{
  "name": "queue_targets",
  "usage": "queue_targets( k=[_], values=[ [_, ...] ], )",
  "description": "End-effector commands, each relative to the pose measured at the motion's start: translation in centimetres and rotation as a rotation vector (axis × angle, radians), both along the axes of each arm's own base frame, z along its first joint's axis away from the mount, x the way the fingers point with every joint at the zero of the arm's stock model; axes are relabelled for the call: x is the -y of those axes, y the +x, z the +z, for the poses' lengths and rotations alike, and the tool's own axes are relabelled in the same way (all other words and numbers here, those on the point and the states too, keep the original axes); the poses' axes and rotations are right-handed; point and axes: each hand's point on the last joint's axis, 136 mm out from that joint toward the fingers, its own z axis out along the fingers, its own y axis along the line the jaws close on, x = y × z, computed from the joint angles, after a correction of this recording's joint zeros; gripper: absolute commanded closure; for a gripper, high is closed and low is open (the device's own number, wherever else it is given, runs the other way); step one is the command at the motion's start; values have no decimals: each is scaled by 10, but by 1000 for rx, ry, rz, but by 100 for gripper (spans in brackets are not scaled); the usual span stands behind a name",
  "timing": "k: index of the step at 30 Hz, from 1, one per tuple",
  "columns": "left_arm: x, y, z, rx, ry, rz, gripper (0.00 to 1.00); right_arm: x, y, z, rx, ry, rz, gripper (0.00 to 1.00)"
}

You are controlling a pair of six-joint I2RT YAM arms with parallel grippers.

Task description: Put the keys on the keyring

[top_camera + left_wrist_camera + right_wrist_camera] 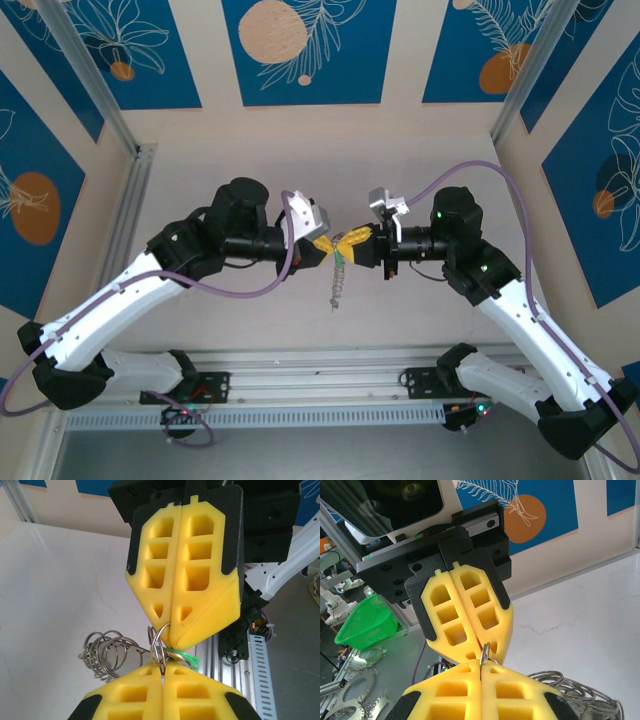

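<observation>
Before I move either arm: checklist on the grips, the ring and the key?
1. Grip of left tool on keyring: shut on it, ok.
2. Grip of right tool on keyring: shut on it, ok.
3. green key located: beside the tool tips, ok.
4. Key threaded on the ring: cannot tell.
5. chain of rings clear of both arms: ok.
</observation>
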Motion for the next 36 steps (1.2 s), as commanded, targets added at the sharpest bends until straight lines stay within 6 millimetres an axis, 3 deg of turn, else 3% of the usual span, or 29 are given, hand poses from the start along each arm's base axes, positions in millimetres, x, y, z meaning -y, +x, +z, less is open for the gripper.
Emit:
queue_targets(
  k=[1, 10, 21, 36],
  values=[
    [-2, 3, 11, 45, -10, 25, 100, 1, -11, 9, 28, 29, 37, 100],
    [-9, -4, 19, 81, -30, 6, 100, 3, -7, 9, 26, 28, 6, 100],
    [-17, -11, 24, 130, -43, -10, 100, 7, 13, 7, -15, 18, -99, 100],
    [-19, -16, 32, 159, -77, -26, 100, 6, 31, -6, -94, -37, -149, 100]
  ],
)
